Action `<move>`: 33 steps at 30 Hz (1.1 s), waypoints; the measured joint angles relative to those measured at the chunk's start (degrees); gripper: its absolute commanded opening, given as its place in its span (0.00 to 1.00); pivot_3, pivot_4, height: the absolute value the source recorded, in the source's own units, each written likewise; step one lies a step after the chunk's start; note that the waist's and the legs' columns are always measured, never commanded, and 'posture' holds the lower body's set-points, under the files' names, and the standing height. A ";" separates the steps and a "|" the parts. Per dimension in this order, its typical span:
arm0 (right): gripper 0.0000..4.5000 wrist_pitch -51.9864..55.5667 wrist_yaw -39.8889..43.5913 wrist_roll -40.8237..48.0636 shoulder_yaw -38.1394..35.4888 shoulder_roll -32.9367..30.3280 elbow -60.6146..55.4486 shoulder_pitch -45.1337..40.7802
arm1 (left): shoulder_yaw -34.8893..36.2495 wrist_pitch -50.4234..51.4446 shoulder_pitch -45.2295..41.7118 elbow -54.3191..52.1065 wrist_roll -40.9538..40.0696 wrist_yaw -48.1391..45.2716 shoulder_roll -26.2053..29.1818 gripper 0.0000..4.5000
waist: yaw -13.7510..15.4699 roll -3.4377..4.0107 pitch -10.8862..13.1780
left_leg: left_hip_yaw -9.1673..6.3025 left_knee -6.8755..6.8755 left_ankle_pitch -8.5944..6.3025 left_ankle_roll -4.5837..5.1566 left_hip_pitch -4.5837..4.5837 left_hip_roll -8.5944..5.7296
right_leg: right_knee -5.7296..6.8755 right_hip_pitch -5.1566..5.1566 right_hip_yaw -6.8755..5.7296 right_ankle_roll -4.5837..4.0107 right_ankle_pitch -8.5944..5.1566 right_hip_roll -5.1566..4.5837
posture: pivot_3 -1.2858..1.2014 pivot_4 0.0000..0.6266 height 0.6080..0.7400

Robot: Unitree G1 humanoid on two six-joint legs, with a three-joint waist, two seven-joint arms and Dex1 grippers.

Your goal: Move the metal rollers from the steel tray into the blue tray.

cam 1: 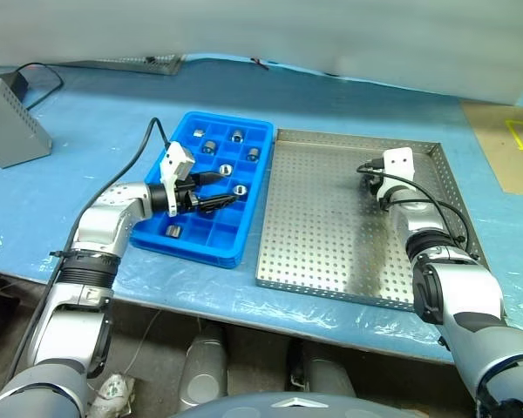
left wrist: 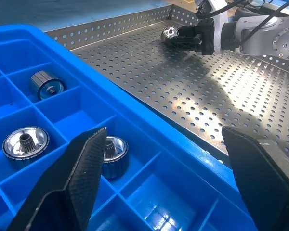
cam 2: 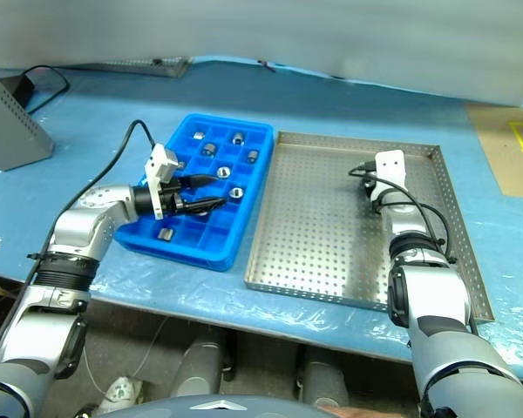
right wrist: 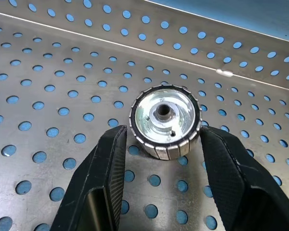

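The steel tray [cam 1: 331, 252] lies right of the blue tray [cam 1: 192, 248]. One metal roller [right wrist: 164, 120] rests on the steel tray's perforated floor near its far right corner. My right gripper [right wrist: 164, 138] has its fingers against both sides of the roller. Several rollers [cam 1: 236, 135] sit in separate compartments of the blue tray. My left gripper [cam 1: 225, 187] hovers open over the blue tray's right side, with nothing between its fingers [left wrist: 86, 163]. A roller [left wrist: 114, 153] lies in the compartment just below it.
A grey perforated box [cam 1: 13, 122] stands at the back left with a black cable beside it. A brown board with yellow tape [cam 1: 514, 144] lies at the far right. The table is covered in blue sheeting.
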 measured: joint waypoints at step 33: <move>0.85 -3.03 0.67 -1.17 0.94 1.15 -2.64 -0.06 | -0.07 -1.30 -0.85 1.69 0.97 0.06 -1.82 0.89 | -0.08 0.03 0.02 | 0.04 -0.04 0.00 0.01 -0.39 0.00 | 0.00 -0.48 0.01 -0.01 0.00 0.00 | 0.59 0.24 1.00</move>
